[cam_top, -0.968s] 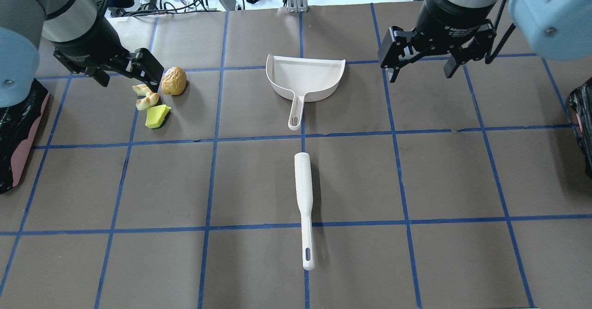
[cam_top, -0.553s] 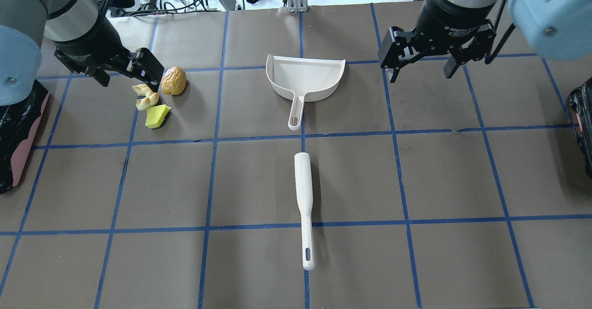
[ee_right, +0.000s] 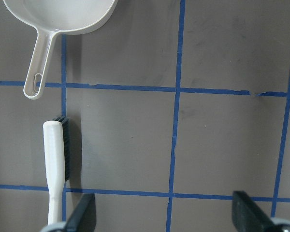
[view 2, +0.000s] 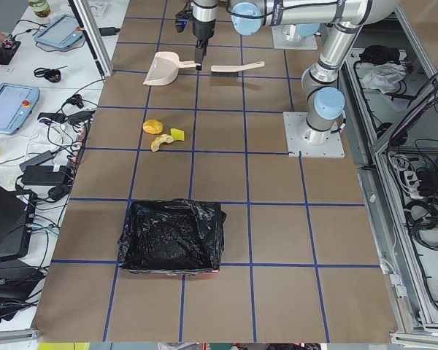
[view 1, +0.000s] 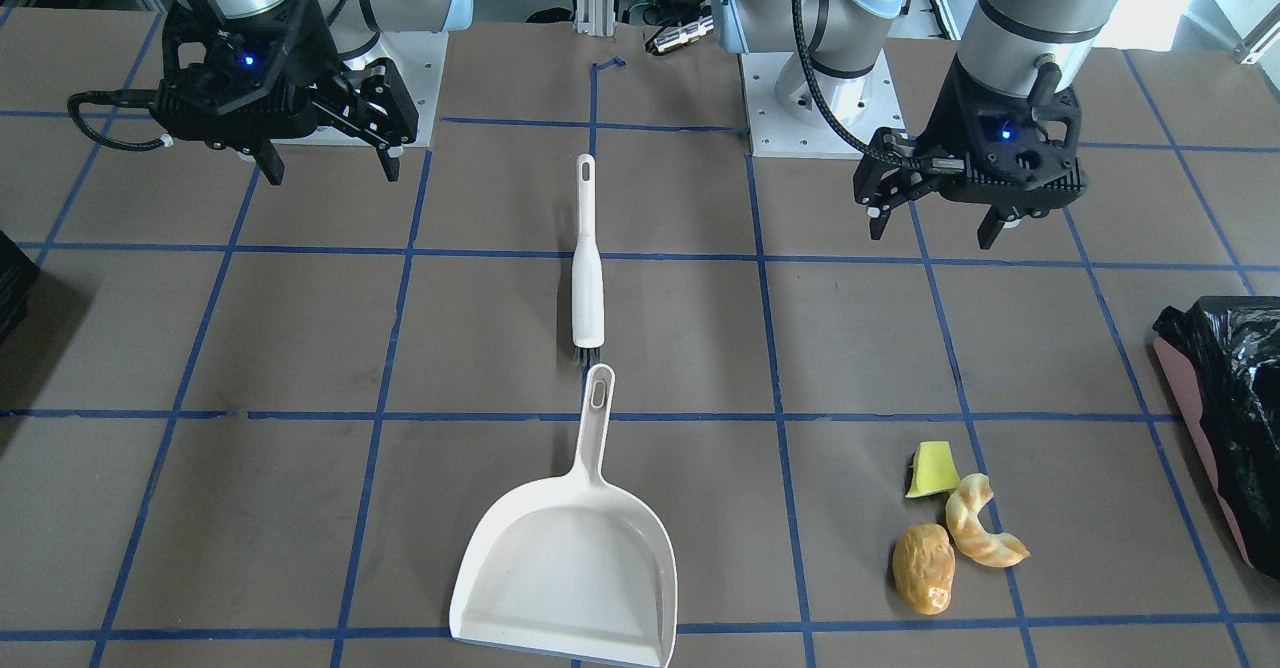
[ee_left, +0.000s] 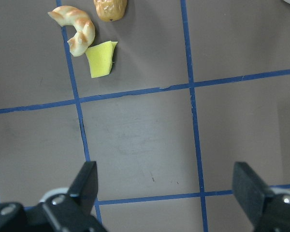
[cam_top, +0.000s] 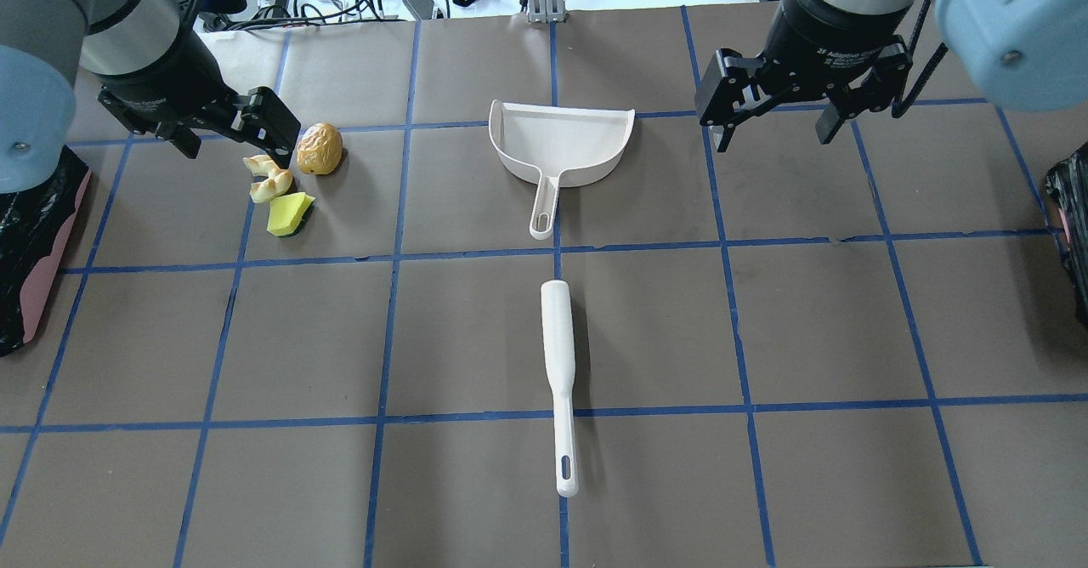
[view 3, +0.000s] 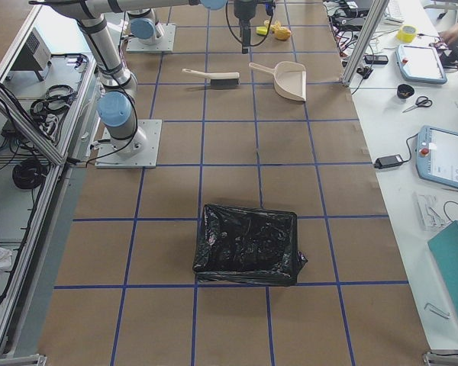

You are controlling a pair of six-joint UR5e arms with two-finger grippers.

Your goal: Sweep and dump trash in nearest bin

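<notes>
The trash lies in a cluster at the table's far left: a yellow wedge [cam_top: 289, 213], a golden croissant [cam_top: 270, 181] and a brown oval lump [cam_top: 320, 148]. They also show in the front view as the wedge [view 1: 932, 468], croissant [view 1: 980, 528] and lump [view 1: 924, 568]. My left gripper [cam_top: 228, 144] hangs open and empty above the table, just beside the trash. My right gripper [cam_top: 775, 136] hangs open and empty right of the white dustpan [cam_top: 561, 147]. The pink-sided bin [cam_top: 34, 245] with a black bag sits at the left edge.
A white hand brush [cam_top: 559, 372] lies in the middle of the table, its bristle end toward the dustpan handle. A second black-bagged bin [cam_top: 1073, 228] sits at the right edge. Blue tape lines mark a grid on the brown table.
My left arm has not moved. The trash, dustpan and brush have not moved.
</notes>
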